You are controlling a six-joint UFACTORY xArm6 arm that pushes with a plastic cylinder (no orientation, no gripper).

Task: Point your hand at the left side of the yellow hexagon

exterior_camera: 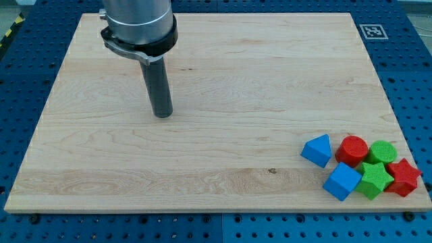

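Note:
No yellow hexagon shows in the camera view. My tip [162,115] rests on the wooden board [202,162] in its upper left part, far from all the blocks. Several blocks cluster at the board's lower right: a blue triangle [317,150], a red cylinder [352,150], a green cylinder [383,152], a blue cube [342,181], a green star [374,179] and a red star [403,177].
A white tag with a black marker [372,31] sits at the board's top right corner. A blue perforated table [412,81] surrounds the board. The arm's grey body [138,23] rises above the tip at the view's top.

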